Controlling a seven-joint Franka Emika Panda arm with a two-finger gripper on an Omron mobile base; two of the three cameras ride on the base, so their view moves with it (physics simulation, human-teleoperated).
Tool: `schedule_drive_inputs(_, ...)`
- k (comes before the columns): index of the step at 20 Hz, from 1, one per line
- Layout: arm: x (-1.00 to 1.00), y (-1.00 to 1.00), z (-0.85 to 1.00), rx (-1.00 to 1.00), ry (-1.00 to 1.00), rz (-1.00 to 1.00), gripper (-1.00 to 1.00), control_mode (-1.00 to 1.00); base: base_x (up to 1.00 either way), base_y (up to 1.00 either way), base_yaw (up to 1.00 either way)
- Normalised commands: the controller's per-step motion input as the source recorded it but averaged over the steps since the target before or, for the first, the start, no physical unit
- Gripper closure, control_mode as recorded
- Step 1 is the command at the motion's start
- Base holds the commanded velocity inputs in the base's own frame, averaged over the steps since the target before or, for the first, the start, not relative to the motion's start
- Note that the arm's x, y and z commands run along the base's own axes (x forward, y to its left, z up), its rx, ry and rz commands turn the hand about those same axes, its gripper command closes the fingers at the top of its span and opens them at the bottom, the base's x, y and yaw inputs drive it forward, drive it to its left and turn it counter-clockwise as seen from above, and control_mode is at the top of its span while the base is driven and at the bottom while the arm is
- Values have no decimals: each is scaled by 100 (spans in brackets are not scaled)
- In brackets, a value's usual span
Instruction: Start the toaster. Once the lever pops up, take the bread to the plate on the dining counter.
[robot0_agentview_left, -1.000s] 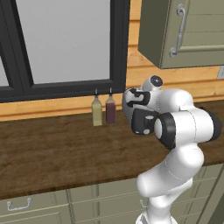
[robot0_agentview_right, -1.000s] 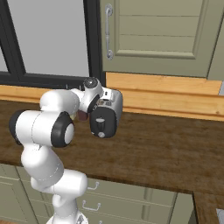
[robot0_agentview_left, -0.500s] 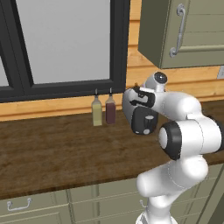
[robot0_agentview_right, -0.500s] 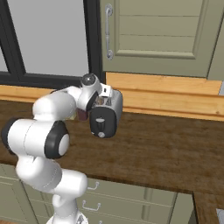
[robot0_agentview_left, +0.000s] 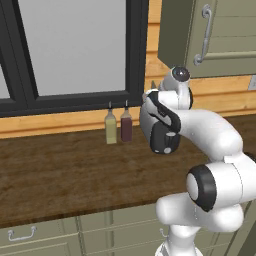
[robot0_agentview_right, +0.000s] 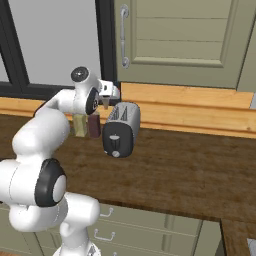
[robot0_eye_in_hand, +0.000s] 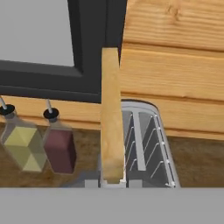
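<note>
1. Dark wood kitchen counter (robot0_agentview_right: 190, 170) under a window.
2. Gripper (robot0_agentview_right: 106, 100) above the toaster (robot0_agentview_right: 121, 129), jaws clamped on the bread (robot0_eye_in_hand: 111, 127).
3. Slice held upright, edge-on, apparently to clear the slot (robot0_eye_in_hand: 146, 144).

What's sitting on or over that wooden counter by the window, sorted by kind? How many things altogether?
Bottles: 2, one yellowish, one dark red
Toaster: 1
Bread: 1, held edge-on above the toaster
Total: 4
</note>
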Motion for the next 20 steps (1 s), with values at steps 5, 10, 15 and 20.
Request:
schedule_drive_inputs(5,-66,20,78,-6,0,0,100,-100,0,0,0)
schedule_drive_inputs(10,-94,0,65,-1,0,0,100,-100,0,0,0)
schedule_drive_inputs(15,-100,-5,20,0,0,-3,100,-100,0,0,0)
schedule_drive_inputs(20,-100,0,0,0,0,-1,100,-100,0,0,0)
